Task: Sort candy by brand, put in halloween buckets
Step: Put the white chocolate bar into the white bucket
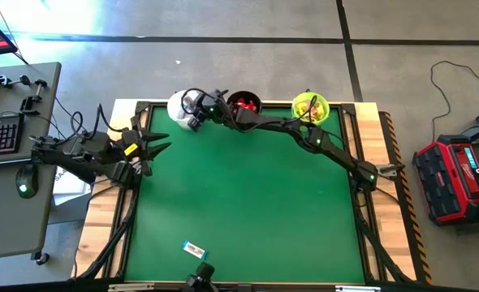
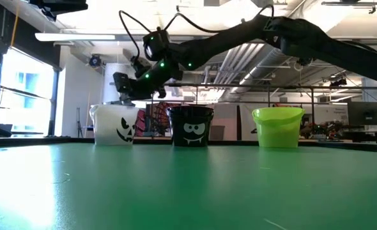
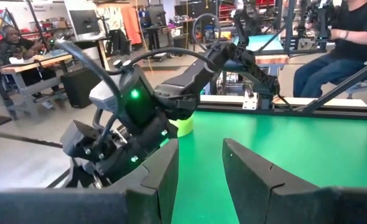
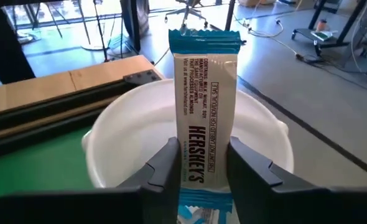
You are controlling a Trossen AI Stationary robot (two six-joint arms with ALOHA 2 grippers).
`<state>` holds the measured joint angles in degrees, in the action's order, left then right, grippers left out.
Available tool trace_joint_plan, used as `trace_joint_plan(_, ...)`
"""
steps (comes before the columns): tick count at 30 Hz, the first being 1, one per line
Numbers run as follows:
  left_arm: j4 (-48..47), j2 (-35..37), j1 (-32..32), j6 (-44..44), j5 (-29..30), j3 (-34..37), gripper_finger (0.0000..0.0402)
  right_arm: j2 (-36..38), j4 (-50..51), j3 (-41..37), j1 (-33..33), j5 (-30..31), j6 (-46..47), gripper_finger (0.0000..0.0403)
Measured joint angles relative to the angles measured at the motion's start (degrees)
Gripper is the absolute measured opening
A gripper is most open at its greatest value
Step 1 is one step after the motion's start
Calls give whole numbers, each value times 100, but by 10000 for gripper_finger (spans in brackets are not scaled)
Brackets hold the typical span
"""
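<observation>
Right gripper (image 4: 199, 168) pinches a white-and-blue bar (image 4: 203, 112) directly above the white bucket (image 4: 134, 146) at the tabletop's far edge. Left gripper (image 3: 199, 165), fingers spread and empty, waits at the left edge.

Surface: green table top (image 1: 248, 203), wooden border along its sides.
Far edge, in a row: white bucket (image 1: 178, 106); black bucket (image 1: 244, 104), red candy inside; lime green bucket (image 1: 310, 108).
Near edge: one white-and-blue candy bar (image 1: 193, 249), lying flat, well apart from the buckets.
</observation>
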<state>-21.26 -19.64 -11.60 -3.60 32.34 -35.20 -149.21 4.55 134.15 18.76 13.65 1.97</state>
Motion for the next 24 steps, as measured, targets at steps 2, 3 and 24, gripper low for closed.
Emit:
trace_joint_plan(2,0,0,0,1,0,0,117,0,78,0,34,-28,111,109)
trace_joint_plan(3,0,0,0,13,2,0,117,0,110,0,40,-38,152,116)
trace_joint_plan(24,-258,-50,-11,-9,-374,0,117,227,681,68,-133,43,-717,107)
